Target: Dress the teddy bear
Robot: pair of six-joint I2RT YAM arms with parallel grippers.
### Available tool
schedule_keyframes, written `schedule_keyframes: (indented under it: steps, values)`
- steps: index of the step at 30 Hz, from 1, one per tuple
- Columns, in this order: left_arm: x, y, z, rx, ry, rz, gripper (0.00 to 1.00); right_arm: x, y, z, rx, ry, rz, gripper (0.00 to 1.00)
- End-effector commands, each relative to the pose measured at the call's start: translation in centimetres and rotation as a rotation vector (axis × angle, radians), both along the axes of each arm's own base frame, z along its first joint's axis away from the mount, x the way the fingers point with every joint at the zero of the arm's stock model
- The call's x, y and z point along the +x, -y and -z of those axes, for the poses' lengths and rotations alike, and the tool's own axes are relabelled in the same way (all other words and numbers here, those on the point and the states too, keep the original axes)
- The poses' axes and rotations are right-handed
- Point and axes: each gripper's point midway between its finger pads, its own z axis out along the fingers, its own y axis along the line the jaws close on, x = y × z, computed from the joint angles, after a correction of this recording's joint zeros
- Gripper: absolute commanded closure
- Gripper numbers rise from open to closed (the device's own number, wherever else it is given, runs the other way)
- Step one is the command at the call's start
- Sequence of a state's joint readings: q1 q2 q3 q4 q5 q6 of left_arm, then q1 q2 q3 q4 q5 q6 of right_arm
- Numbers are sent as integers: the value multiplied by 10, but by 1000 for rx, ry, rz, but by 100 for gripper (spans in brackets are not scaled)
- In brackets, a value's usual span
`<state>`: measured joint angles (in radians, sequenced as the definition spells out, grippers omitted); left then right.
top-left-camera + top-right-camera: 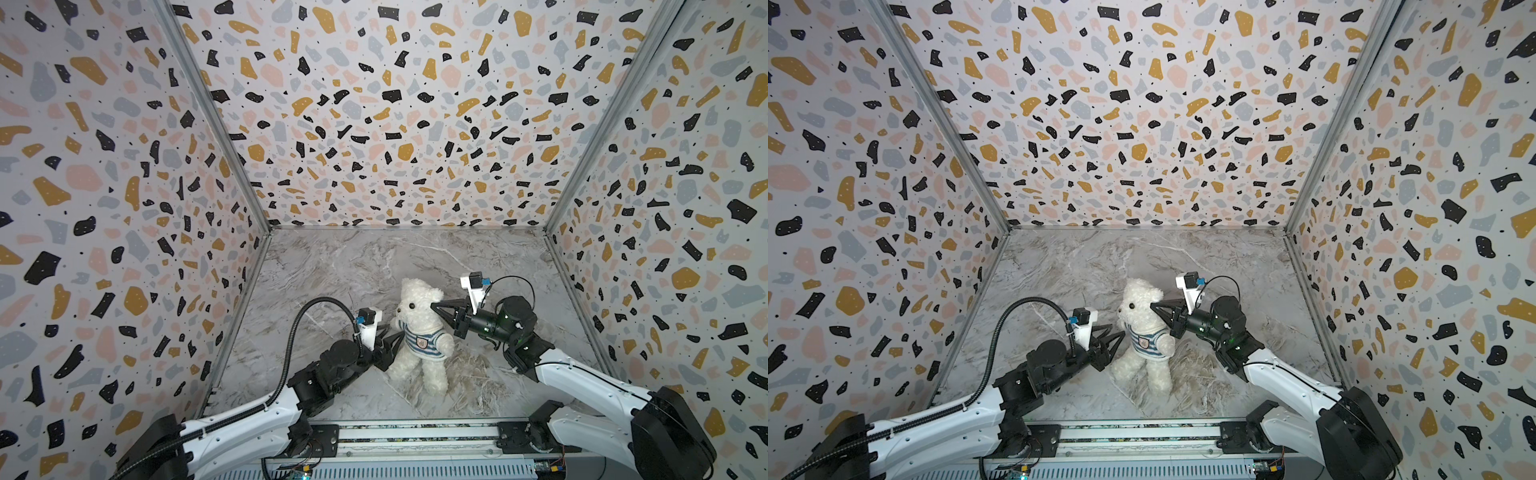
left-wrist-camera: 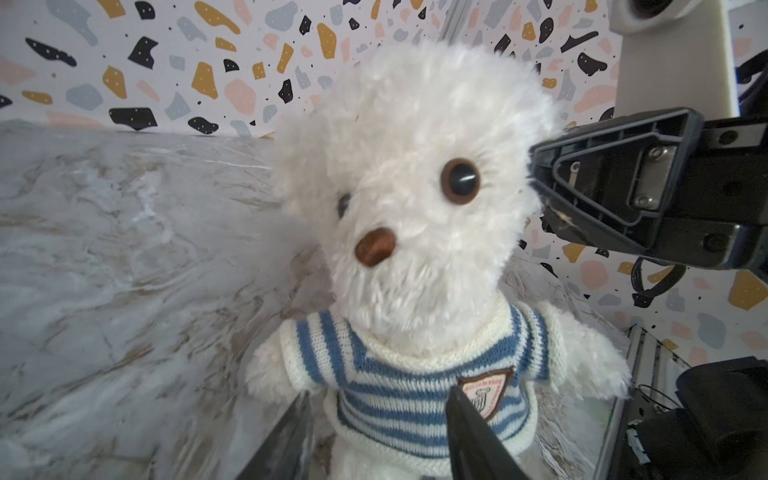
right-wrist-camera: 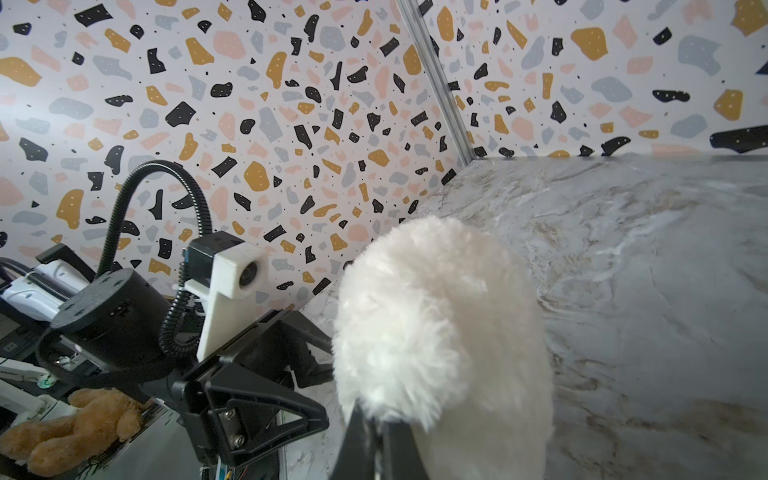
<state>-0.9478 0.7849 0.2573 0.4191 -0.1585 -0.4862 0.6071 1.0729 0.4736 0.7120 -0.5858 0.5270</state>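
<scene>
I am watching the terrazzo-print walls [image 1: 374, 104] closing in on three sides of the teddy bear [image 1: 419, 328], and the marbled grey tabletop [image 1: 332, 266] is carrying it. The left arm [image 1: 249, 415] is reaching in on the side the bear is facing, and the right arm [image 1: 582, 374] is coming in from the bear's other side. The bear is standing upright on its two legs, between the two arms and nearer the front rail than the back wall. A brown plush toy [image 3: 70, 428] is lying well apart from the bear, beyond the left arm.

The bear is wearing a blue-and-white striped shirt [image 1: 424, 343] over its chest, with both of its arms sticking out of the sleeves. The left pincer [image 1: 392, 347] is hanging just beside the bear's flank with its jaws standing apart. The shirt front is showing between its fingers [image 2: 469, 432], and I am seeing nothing gripped there. I cannot tell whether either finger is touching the knit.

The right pincer [image 1: 434, 307] is pressing against the side of the bear's head at eye level. It is pinched fully together on a tuft of head fur, so it is holding the bear there. A small badge [image 2: 484, 390] is sitting on the shirt front, below the bear's dark eye [image 2: 460, 180] and brown nose [image 2: 375, 252].
</scene>
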Motion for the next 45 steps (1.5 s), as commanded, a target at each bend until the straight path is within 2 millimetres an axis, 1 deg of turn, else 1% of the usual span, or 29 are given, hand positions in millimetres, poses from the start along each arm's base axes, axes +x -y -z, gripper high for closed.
schedule_keyframes:
  steps: [1,3,6,9,13,16,18,20,22,24,27,31,38,39,43,45]
  values:
    - [-12,-2,6,-111,-110,-21,47,-6,4,-25,42,148,20,100]
    - [-21,4,12,-144,-173,1,47,-10,3,-31,52,174,15,100]
    - [-35,20,18,-219,-260,67,49,-8,1,-33,54,173,23,100]
    - [-42,35,22,-234,-300,90,50,-6,1,-35,59,169,44,100]
    - [-42,53,18,-301,-325,96,51,-7,1,-38,64,170,69,100]
    - [-35,61,15,-327,-315,71,51,-11,1,-38,64,167,74,100]
    - [-32,63,9,-368,-300,58,51,-13,3,-38,66,165,82,100]
    - [-30,65,2,-416,-296,49,49,-14,5,-38,67,160,89,100]
    - [-27,64,3,-435,-308,19,46,-17,7,-39,75,160,92,100]
    - [-24,63,6,-446,-323,-11,46,-19,9,-39,82,157,96,100]
    - [-19,62,8,-465,-336,-43,53,-20,9,-37,82,153,96,100]
    - [-15,66,15,-454,-358,-72,63,-23,9,-37,89,154,92,100]
    - [-12,74,22,-453,-396,-80,68,-24,10,-39,97,154,91,100]
    - [-12,75,26,-439,-407,-86,67,-24,10,-39,100,155,93,100]
    - [-11,75,37,-418,-440,-111,55,-24,11,-38,107,149,96,100]
    - [-12,74,41,-416,-454,-118,53,-24,11,-37,106,146,101,100]
